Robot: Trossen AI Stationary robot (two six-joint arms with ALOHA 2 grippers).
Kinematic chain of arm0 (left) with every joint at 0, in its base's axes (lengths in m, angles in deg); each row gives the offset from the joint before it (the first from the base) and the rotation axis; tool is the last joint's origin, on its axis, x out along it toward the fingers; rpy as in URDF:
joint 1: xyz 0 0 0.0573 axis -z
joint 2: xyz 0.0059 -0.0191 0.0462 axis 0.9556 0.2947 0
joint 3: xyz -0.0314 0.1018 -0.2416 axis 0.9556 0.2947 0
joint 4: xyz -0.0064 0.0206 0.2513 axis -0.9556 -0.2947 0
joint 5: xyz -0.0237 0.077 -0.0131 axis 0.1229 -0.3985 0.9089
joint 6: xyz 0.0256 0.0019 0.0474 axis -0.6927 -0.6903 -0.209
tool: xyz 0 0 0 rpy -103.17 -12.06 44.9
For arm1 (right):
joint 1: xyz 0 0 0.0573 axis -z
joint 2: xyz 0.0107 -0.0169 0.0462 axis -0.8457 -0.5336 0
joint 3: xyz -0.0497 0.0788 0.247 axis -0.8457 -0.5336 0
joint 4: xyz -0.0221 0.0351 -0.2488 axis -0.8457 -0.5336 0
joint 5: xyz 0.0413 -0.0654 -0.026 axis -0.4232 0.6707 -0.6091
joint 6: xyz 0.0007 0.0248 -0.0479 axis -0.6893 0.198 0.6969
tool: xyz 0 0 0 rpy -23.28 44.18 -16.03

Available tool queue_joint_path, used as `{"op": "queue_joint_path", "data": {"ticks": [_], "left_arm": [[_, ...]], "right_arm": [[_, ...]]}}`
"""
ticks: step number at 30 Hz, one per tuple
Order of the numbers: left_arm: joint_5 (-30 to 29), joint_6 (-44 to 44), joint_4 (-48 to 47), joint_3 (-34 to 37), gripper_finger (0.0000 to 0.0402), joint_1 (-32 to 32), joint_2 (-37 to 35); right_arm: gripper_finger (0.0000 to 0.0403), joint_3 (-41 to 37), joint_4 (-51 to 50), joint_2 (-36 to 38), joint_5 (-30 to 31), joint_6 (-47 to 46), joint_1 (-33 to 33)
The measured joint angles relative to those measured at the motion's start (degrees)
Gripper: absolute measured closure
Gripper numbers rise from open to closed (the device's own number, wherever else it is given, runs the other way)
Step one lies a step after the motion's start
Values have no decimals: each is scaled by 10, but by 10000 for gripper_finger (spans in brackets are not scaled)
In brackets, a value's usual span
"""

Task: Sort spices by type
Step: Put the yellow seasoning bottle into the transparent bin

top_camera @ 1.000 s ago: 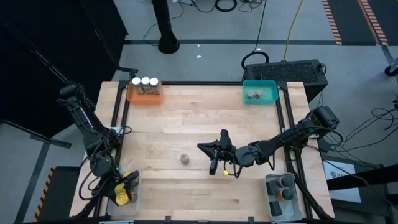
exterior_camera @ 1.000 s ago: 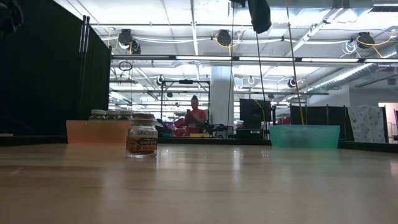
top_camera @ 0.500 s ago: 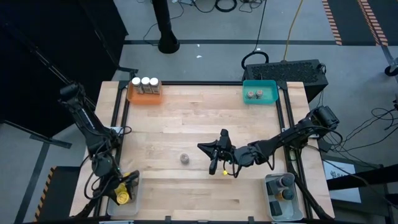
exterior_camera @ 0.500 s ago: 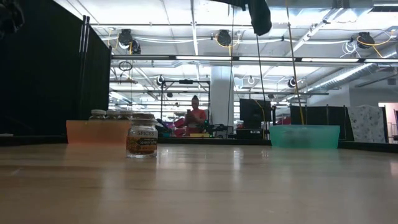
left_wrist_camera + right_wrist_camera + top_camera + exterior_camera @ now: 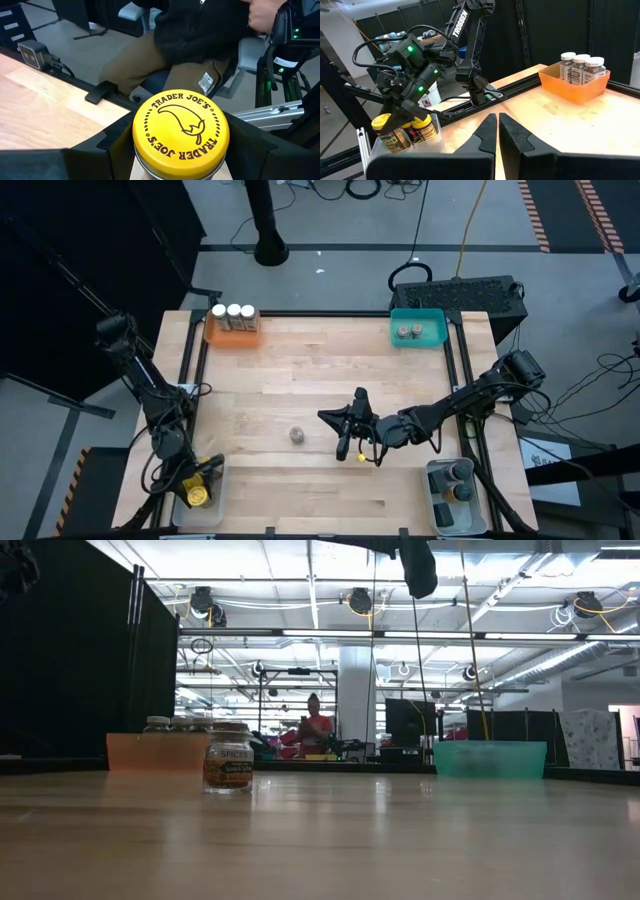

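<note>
One jar (image 5: 297, 435) sits alone mid-table, upright, grey lid, just left of the right gripper (image 5: 343, 450) and not touching it; in the low view it's the labelled jar standing in front of the orange tray (image 5: 232, 330). Right gripper hovers above the table centre with its fingers (image 5: 487, 131) pressed together, nothing between them. Left gripper (image 5: 197, 490) is at the near-left corner, over the clear tray (image 5: 399, 140), clamped on a yellow-lidded jar (image 5: 180, 134); the left wrist view shows the lid between its dark fingers, and the right wrist view shows that jar beside two more yellow-lidded jars (image 5: 420, 129) in the tray. Orange tray at far left holds three white-topped jars (image 5: 233, 312) in a row. Teal tray (image 5: 417, 327) at far right holds two grey-lidded jars (image 5: 409, 331). Second clear tray (image 5: 455, 497) at near right holds dark-topped jars (image 5: 457, 481); count unclear. Person (image 5: 314, 726) in the room behind, well beyond the table.
</note>
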Motion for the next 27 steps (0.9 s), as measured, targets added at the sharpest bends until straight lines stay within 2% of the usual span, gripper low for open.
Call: {"op": "queue_joint_path", "data": {"ticks": [27], "left_arm": [[-26,-1,-18,0,142,-1,0]], "right_arm": [[403,0,1,0,0,-16,0]]}}
